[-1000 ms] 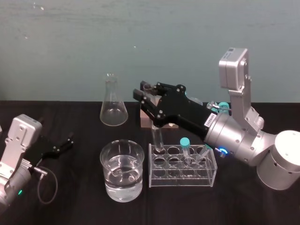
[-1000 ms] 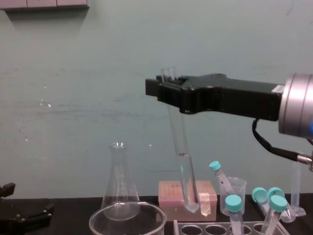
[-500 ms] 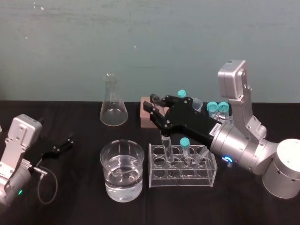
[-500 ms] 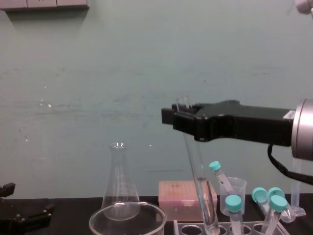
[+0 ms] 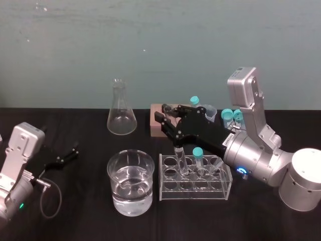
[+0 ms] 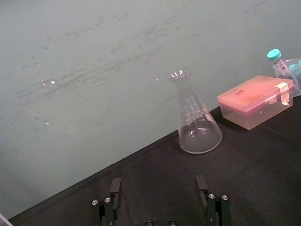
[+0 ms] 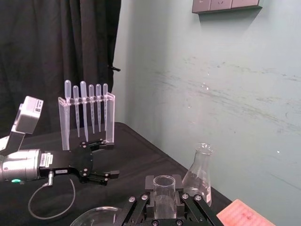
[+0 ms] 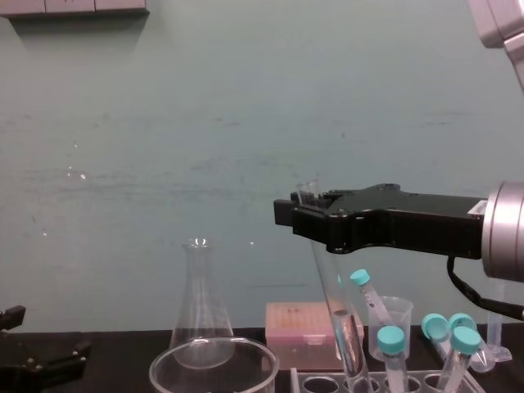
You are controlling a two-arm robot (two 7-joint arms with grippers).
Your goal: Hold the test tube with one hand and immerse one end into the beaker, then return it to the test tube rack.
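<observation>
Since a second ago we have lowered the test tube (image 5: 179, 153) into a left hole of the clear plastic test tube rack (image 5: 196, 195), right of centre in the head frame. Our right gripper (image 5: 166, 116) pinches its slick, round glass neck; we judge a gentle release comes next. Our left gripper (image 5: 65, 156) idles spread, lower left.

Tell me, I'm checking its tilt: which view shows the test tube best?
The chest view: the test tube shows side-on, tilted, nearly full length, from the right gripper down into the test tube rack. The head view foreshortens it below the gripper; the right wrist view looks down on its open mouth.
</observation>
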